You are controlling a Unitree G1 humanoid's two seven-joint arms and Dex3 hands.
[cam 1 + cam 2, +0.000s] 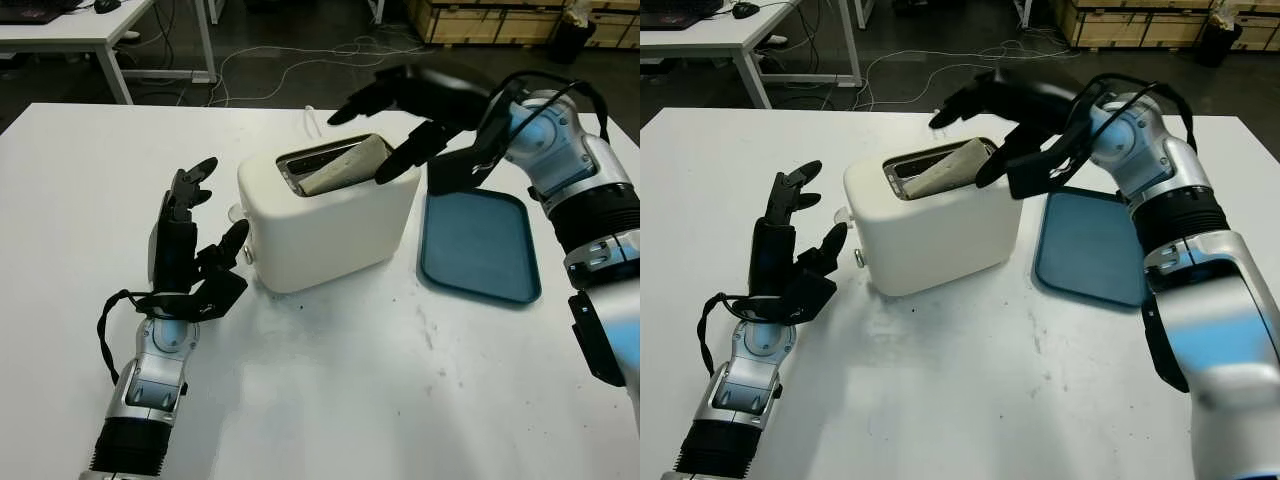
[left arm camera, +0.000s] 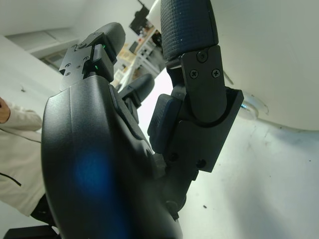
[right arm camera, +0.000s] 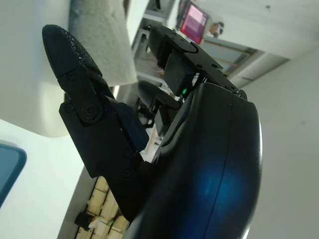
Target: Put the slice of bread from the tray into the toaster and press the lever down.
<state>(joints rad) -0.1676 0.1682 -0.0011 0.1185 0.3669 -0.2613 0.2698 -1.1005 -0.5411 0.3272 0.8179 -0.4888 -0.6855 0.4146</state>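
Observation:
A cream toaster stands mid-table with a slice of bread leaning in its slot, one end sticking out toward the right. My right hand hovers open just over that end of the toaster, one finger above the slot and another by the right top edge; the bread is beside the thumb. My left hand is open, upright, left of the toaster, close to the small lever on its left side. The dark teal tray lies right of the toaster.
The white table stretches toward me with free room in front. Beyond its far edge is a dark floor with cables, another white desk at the back left and wooden crates at the back right.

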